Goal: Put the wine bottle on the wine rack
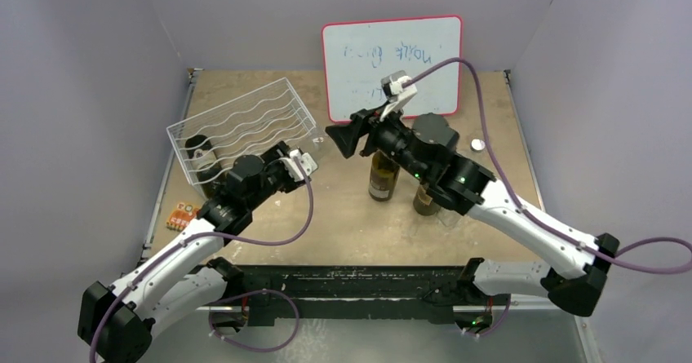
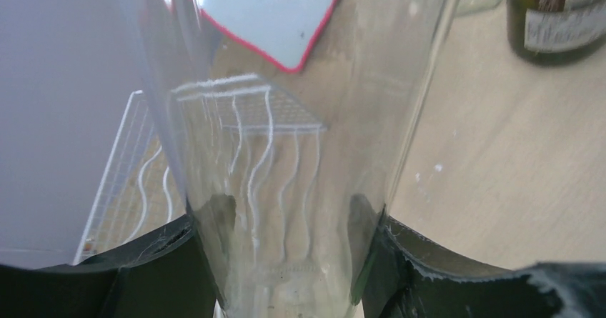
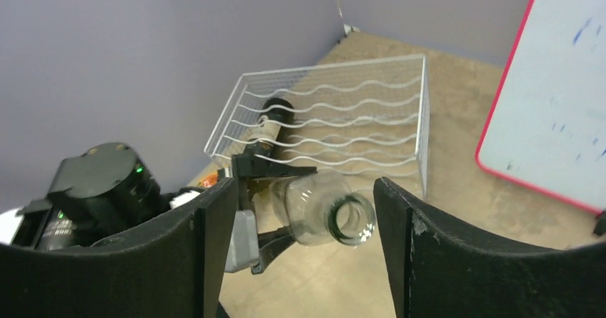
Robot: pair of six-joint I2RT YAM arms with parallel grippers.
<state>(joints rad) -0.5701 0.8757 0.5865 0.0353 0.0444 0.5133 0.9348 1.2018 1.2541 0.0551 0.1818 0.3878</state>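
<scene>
A clear glass wine bottle point(image 2: 286, 153) lies almost level in my left gripper point(image 2: 286, 261), which is shut on its body. In the right wrist view the bottle's open mouth point(image 3: 354, 219) points at the camera. My right gripper point(image 3: 306, 189) is open, with nothing between its fingers, still above and short of the bottle. In the top view the two grippers meet mid-table, left point(image 1: 314, 147) and right point(image 1: 339, 139). The white wire wine rack point(image 1: 241, 126) stands at the back left, just behind the left gripper. It holds one dark bottle point(image 3: 268, 125).
Two dark bottles point(image 1: 383, 175) point(image 1: 424, 196) stand under my right arm. A red-framed whiteboard point(image 1: 392, 65) leans on the back wall. A small white disc point(image 1: 478, 144) lies at the right. An orange item point(image 1: 184, 214) lies by the left edge. Purple walls enclose the table.
</scene>
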